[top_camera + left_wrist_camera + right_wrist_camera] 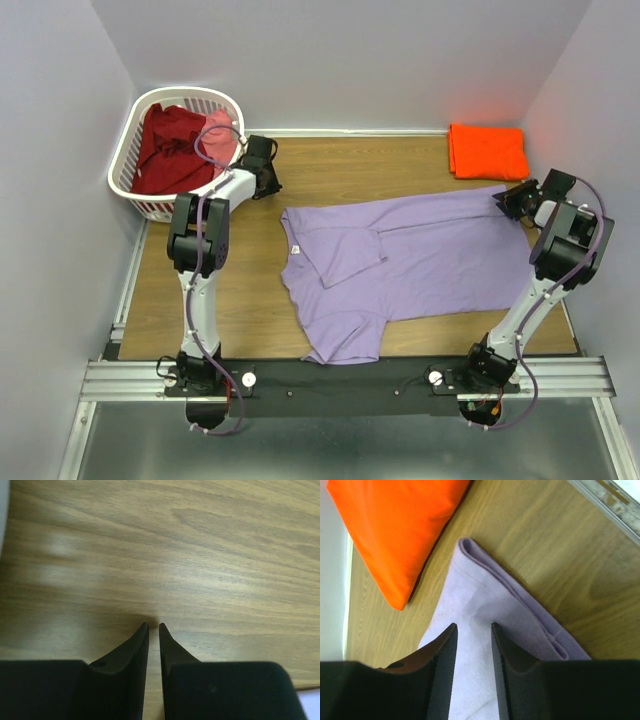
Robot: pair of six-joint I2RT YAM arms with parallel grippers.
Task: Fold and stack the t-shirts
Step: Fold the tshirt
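At the far left, a dark red t-shirt (pixel 168 150) and a pink t-shirt (pixel 218 140) are being contained, crumpled, in the white laundry basket (pixel 122 170). Just beside it, the left gripper (pixel 154 626) is being poised over bare table (pixel 200 555), jaws nearly together and empty. The lavender t-shirt (pixel 420 260) is being shown spread mid-table. At its far right corner the right gripper (pixel 472 626) is being held narrowly parted over the cloth; nothing is pinched. The folded orange t-shirt (pixel 487 151) is being shown beyond.
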